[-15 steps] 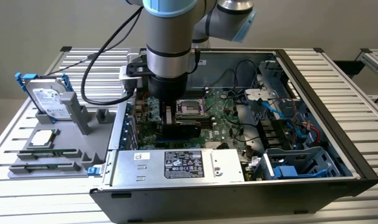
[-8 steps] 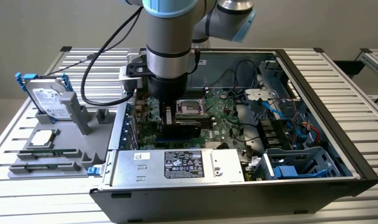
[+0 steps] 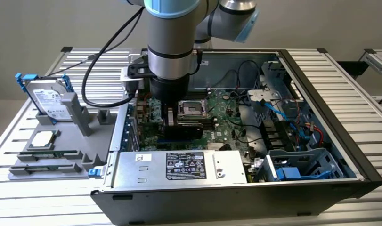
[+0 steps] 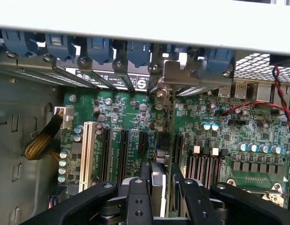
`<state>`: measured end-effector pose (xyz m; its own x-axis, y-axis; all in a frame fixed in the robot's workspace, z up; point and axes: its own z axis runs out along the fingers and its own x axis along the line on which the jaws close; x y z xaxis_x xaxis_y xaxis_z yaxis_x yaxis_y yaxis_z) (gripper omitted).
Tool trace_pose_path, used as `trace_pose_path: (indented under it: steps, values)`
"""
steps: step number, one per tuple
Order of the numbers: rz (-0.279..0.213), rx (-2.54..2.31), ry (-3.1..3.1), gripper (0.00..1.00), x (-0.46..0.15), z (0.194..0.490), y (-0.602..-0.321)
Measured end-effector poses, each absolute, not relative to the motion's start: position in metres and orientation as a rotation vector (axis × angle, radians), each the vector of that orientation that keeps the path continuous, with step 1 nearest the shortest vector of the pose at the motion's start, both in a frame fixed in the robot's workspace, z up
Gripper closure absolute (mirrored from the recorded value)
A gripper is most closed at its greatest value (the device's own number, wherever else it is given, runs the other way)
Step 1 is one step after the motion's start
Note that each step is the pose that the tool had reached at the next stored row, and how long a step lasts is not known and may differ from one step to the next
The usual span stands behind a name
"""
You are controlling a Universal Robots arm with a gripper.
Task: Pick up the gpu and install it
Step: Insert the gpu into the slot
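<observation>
install step in hand: we have the gripper (image 4: pixel 160 201) clenched on the gpu (image 4: pixel 157 176), held edge-down over the expansion slots (image 4: pixel 122 150) of the motherboard (image 4: pixel 220 136), near the bracket-side wall of the case (image 3: pixel 332 115). seating demands exact slot alignment.

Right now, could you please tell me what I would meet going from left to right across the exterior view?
Hard drive with blue rails → end effector → CPU socket → blue-grey drive cage.
</observation>
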<state>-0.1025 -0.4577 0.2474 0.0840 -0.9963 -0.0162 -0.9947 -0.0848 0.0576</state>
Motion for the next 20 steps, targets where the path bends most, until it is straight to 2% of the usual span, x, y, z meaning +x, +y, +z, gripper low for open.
trace_pose_path:
  steps: [20]
  values:
    - [-0.08, 2.296, -2.097, 0.72, -0.1025, 0.2461, -0.458]
